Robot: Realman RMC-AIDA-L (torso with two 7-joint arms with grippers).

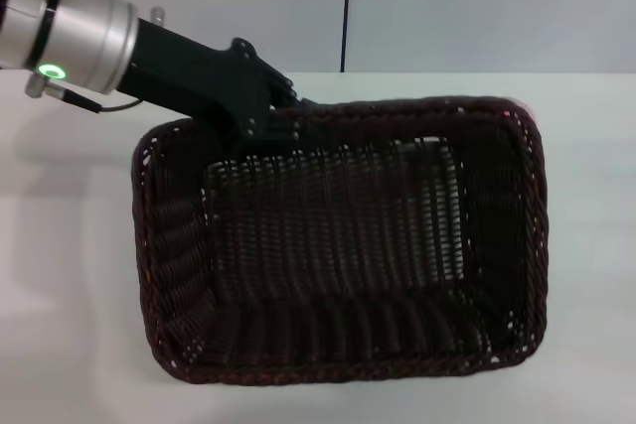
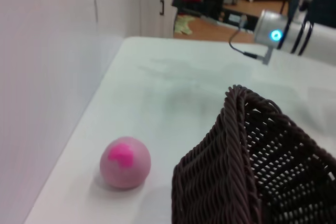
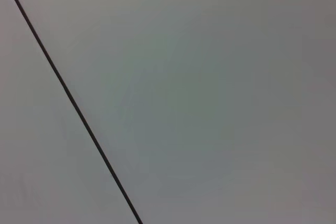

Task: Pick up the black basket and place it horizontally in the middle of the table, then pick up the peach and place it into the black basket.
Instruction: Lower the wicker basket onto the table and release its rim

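The black basket [image 1: 338, 245] fills most of the head view, open side up and tilted, its long side running left to right over the white table [image 1: 70, 275]. My left gripper [image 1: 286, 124] is shut on the basket's far rim, near its left corner. In the left wrist view a corner of the basket [image 2: 236, 171] is close by. The peach [image 2: 125, 162], pale pink with a magenta patch, lies on the table [image 2: 173, 87] beside that corner, near the wall-side edge. In the head view the basket hides the peach. My right gripper shows at the far end of the table in the left wrist view.
A grey wall [image 1: 447, 7] with a dark vertical seam stands behind the table. Part of my right arm [image 2: 286, 32], with a blue light, reaches over the far end of the table in the left wrist view. The right wrist view shows only wall [image 3: 210, 103].
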